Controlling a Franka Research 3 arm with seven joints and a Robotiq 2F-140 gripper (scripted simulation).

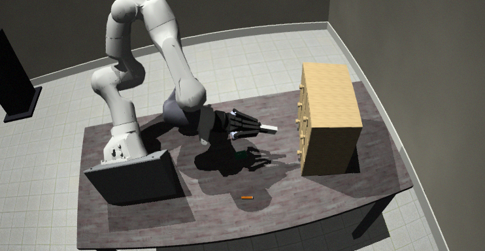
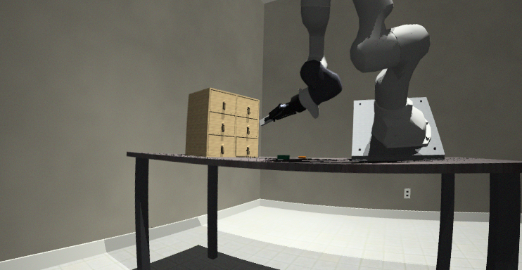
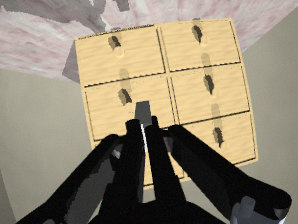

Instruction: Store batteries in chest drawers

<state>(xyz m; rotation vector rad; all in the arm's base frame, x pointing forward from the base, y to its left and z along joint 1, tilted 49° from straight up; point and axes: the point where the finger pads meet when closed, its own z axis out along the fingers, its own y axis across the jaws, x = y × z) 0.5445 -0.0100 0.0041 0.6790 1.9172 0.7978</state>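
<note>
The top view looks down obliquely from afar, the exterior sideways; both share the tan wooden six-drawer chest.

Orange battery flat, chest upright

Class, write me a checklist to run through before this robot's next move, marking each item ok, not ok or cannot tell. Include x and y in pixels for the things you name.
1. The gripper (image 1: 269, 129) (image 2: 264, 121) (image 3: 144, 111) is empty and shut: ok.
2. Fingertips stand clear of the chest (image 1: 332, 96) (image 2: 197, 121) (image 3: 145, 65): ok.
3. Chest upright on the table (image 1: 288, 215) (image 2: 310, 164) (image 3: 30, 45): ok.
4. A bottom drawer stands well open for loading: not ok.
5. Orange battery (image 1: 246, 197) (image 2: 302, 157) identified as AA or AAA: cannot tell.
6. Second battery located: cannot tell.
</note>
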